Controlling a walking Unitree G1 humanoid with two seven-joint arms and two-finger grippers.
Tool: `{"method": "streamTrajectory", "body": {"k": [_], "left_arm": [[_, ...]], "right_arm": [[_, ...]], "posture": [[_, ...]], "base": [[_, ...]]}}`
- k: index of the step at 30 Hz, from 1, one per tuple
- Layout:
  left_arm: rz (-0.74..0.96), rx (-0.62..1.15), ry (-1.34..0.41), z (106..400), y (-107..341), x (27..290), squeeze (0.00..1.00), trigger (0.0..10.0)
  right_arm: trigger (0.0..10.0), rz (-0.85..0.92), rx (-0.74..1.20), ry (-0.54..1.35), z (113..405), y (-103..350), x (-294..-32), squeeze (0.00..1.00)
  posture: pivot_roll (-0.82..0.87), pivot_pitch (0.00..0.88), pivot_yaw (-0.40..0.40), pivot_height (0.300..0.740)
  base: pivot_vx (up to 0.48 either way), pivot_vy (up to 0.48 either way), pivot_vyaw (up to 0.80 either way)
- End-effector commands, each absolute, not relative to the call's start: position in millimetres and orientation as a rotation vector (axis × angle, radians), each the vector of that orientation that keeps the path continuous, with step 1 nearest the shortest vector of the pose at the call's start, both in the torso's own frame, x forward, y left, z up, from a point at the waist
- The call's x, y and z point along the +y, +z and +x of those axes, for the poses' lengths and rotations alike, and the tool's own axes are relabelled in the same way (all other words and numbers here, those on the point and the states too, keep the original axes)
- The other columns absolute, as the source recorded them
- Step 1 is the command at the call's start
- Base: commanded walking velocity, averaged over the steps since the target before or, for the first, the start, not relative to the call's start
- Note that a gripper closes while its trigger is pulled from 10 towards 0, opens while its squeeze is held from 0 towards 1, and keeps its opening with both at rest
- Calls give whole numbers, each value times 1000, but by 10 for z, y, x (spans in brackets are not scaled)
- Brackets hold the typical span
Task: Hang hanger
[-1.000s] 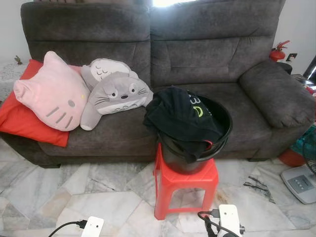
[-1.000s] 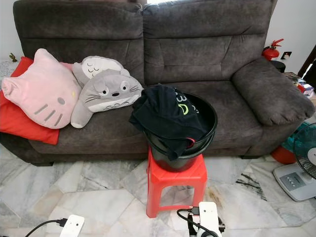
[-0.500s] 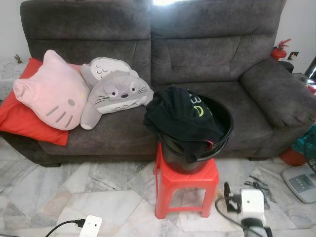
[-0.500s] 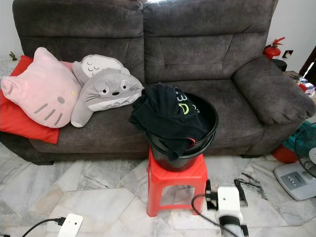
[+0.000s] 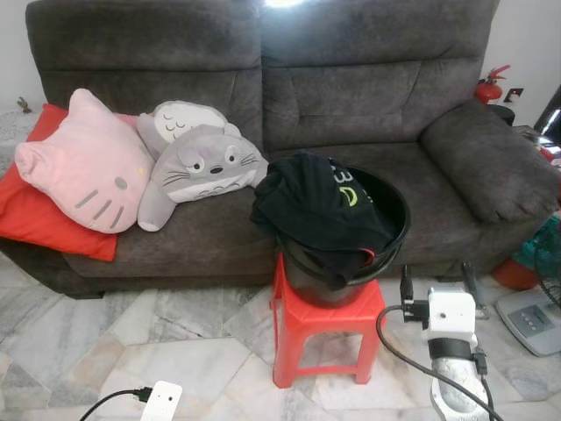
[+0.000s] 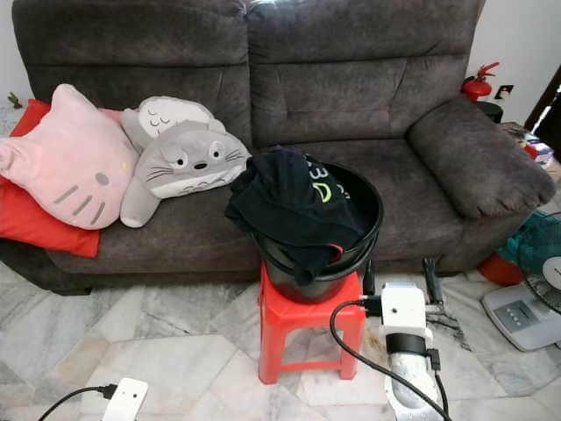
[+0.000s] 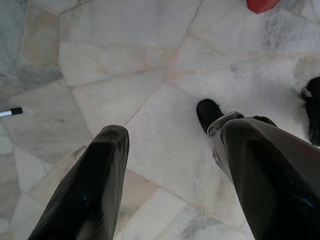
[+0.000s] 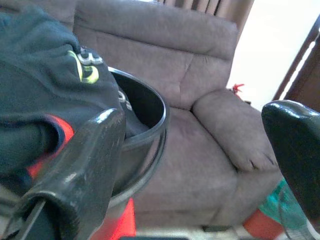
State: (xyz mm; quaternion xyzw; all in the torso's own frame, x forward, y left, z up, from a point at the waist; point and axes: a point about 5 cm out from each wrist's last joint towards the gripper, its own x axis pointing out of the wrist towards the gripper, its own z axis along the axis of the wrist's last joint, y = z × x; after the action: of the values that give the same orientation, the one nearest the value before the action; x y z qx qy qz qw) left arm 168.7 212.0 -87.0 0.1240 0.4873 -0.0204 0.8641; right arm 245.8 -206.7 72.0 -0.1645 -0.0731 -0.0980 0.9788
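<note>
— So, what am I looking at from the head cameras?

— I see a black bucket [image 5: 351, 254] standing on a red plastic stool [image 5: 323, 329] on the marble floor [image 5: 105, 342], right in front of a dark grey sofa [image 5: 351, 96]. A black garment with green lettering [image 5: 320, 210] is heaped in the bucket and hangs over its front rim. A small piece of red [image 5: 372, 256] peeks out under the cloth at the rim; I cannot tell whether that is the hanger.

— And the grippers?

— My right gripper [image 5: 438, 285] is raised beside the stool, just right of the bucket, its fingers spread wide and holding nothing. Through the right wrist camera I see part of the bucket's rim and the sofa between the two fingers [image 8: 90, 165]. My left gripper [image 7: 170, 145] points down at the floor, fingers parted, empty.

— Anything else around?

— On the sofa's left seat lie a pink cat-face cushion [image 5: 88, 162], a grey Totoro plush [image 5: 197, 167] and a red cushion [image 5: 39, 219]. A red fire extinguisher [image 5: 488, 86] stands behind the right armrest, and a fan base [image 5: 530, 320] sits on the floor at the right.
</note>
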Motion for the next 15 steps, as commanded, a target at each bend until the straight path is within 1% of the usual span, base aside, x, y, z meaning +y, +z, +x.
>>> {"method": "streamTrajectory", "body": {"k": [1,5,14,15], "left_arm": [[273,1042,-47,1629,-892,2142,0,10000],[267,1048,-43,1607,-901,2145,0,10000],[266,1055,-44,1584,-909,2148,0,10000],[266,1056,-44,1578,-911,2154,0,10000]], "right_arm": [[10000,-315,-153,-174,2468,797,-2003,0],[10000,-303,-151,-140,2463,835,-1914,0],[10000,-300,-114,-121,2442,819,-1894,0],[10000,-301,-111,-120,2443,823,-1893,0]], "posture": [[-164,0,8,727],[-165,0,10,727],[-162,0,10,727],[-164,0,10,727]], "base": [[0,0,0],[0,0,0],[0,0,0],[244,0,0]]}}
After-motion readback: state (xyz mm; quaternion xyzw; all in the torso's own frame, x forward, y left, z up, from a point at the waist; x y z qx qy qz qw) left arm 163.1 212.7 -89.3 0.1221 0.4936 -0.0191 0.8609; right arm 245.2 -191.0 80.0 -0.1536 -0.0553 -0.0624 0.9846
